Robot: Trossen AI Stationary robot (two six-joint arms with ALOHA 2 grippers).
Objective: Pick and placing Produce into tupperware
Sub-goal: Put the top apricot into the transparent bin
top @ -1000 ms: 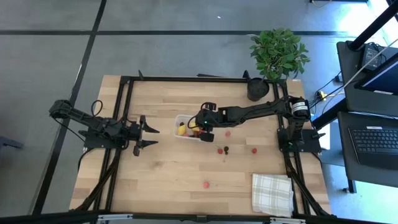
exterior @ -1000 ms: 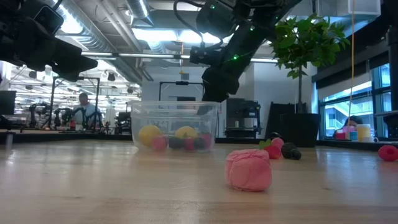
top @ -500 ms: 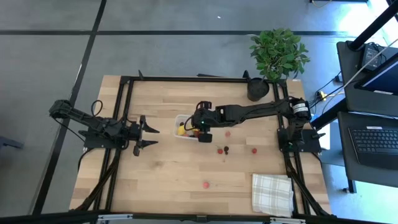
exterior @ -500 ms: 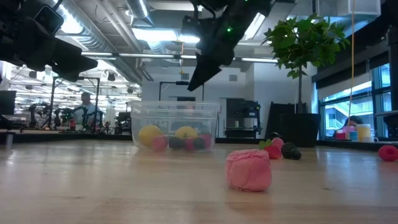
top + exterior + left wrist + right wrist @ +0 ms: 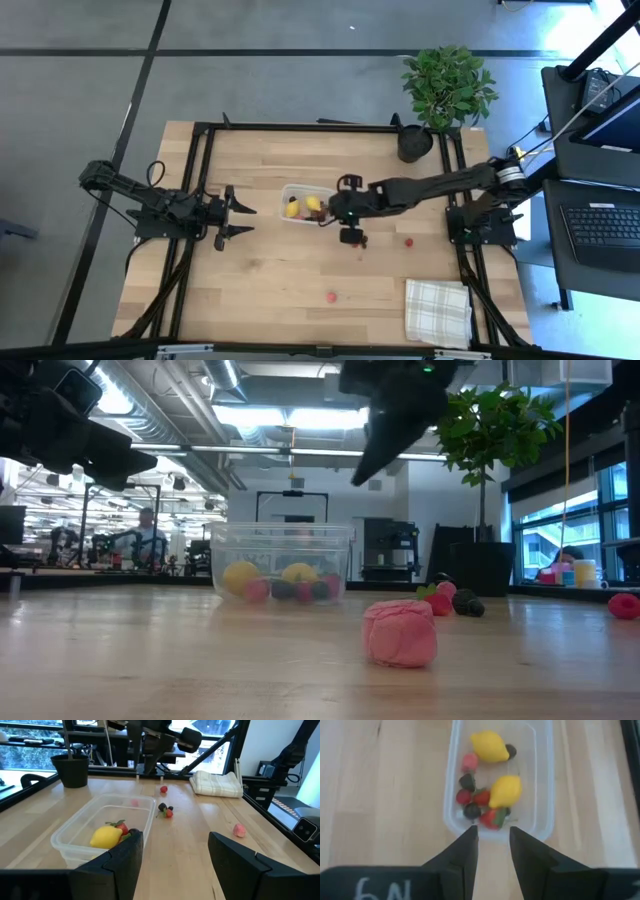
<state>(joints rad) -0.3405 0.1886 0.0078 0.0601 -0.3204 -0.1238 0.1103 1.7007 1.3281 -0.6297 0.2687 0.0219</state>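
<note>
The clear tupperware (image 5: 305,205) sits mid-table on its base and holds two yellow lemons (image 5: 490,746) (image 5: 505,791) and several red and dark berries (image 5: 472,800). My right gripper (image 5: 343,212) hangs above the table just past the tub's right end. It is open and empty, its fingers (image 5: 465,850) pointing at the tub (image 5: 497,827); it also shows high up in the low view (image 5: 375,460). Loose berries lie on the wood (image 5: 408,241) (image 5: 331,296) (image 5: 165,811). My left gripper (image 5: 245,215) waits left of the tub, open (image 5: 175,845).
A checked white cloth (image 5: 437,310) lies near the table's near right corner. A potted plant (image 5: 447,85) stands at the far right, in a dark pot (image 5: 415,143). A pink berry (image 5: 400,632) lies toward the near edge. A black frame (image 5: 200,200) borders the worktop.
My right gripper was over the tupperware; it shifted a little toward the table's left, then drew back toward the right edge, clear of the tub's right end. Both lemons now show in the tub from above.
</note>
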